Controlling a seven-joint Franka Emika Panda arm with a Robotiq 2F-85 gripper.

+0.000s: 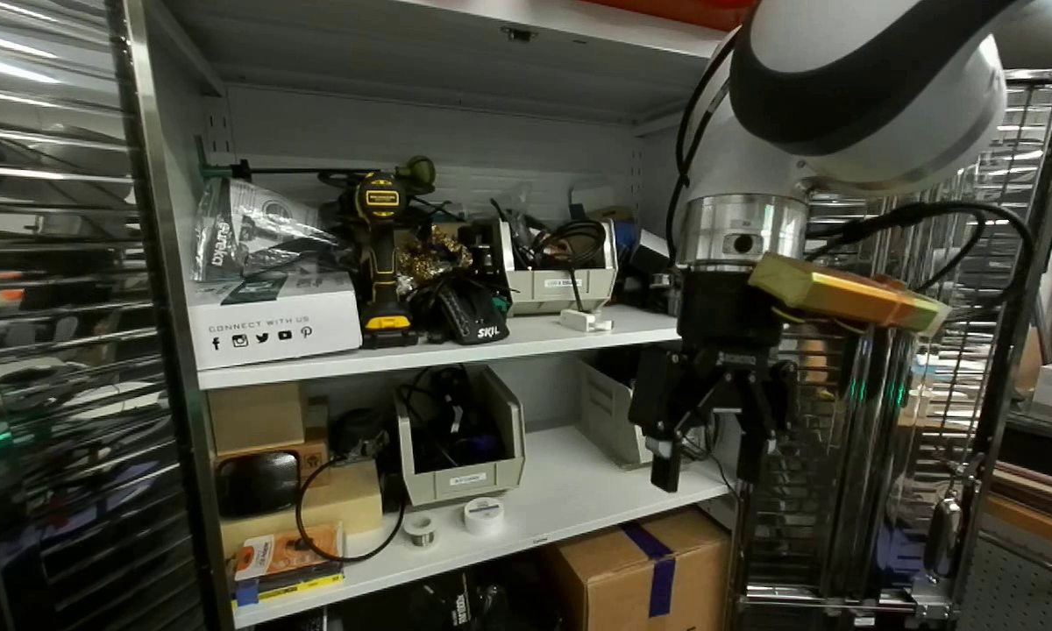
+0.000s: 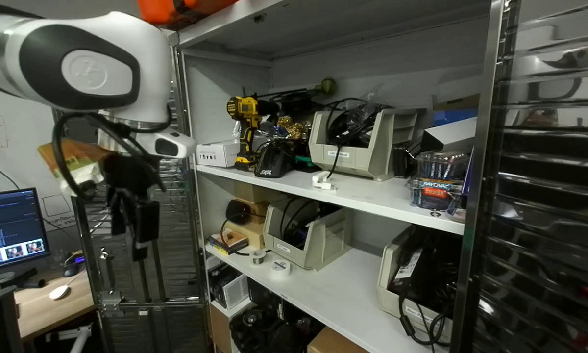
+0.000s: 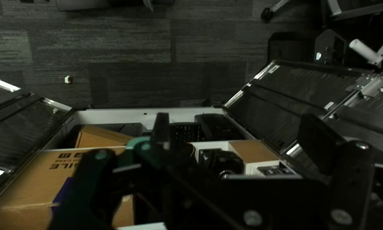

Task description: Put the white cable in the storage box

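A white plug-like piece [image 1: 586, 321] lies on the upper shelf, joined to a black cable that hangs over the front of a grey storage bin [image 1: 550, 294]. The white piece [image 2: 323, 181] and the bin [image 2: 343, 156] show in both exterior views. The piece lies just in front of the bin, on the shelf board. No fully white cable shows. My gripper [image 1: 710, 460] is open and empty, in front of the cabinet near an open door, apart from the white piece and lower than it. The gripper [image 2: 129, 240] points down. In the wrist view, its fingers [image 3: 239, 137] are spread wide.
A yellow-black drill [image 1: 380, 263] and a black SKIL item [image 1: 469, 311] stand beside the bin. A battery pack [image 2: 433, 184] sits on the same shelf. More grey bins [image 1: 465, 482] and two rolls [image 1: 484, 515] are on the shelf below. Open cabinet doors [image 1: 61, 350] flank the shelves.
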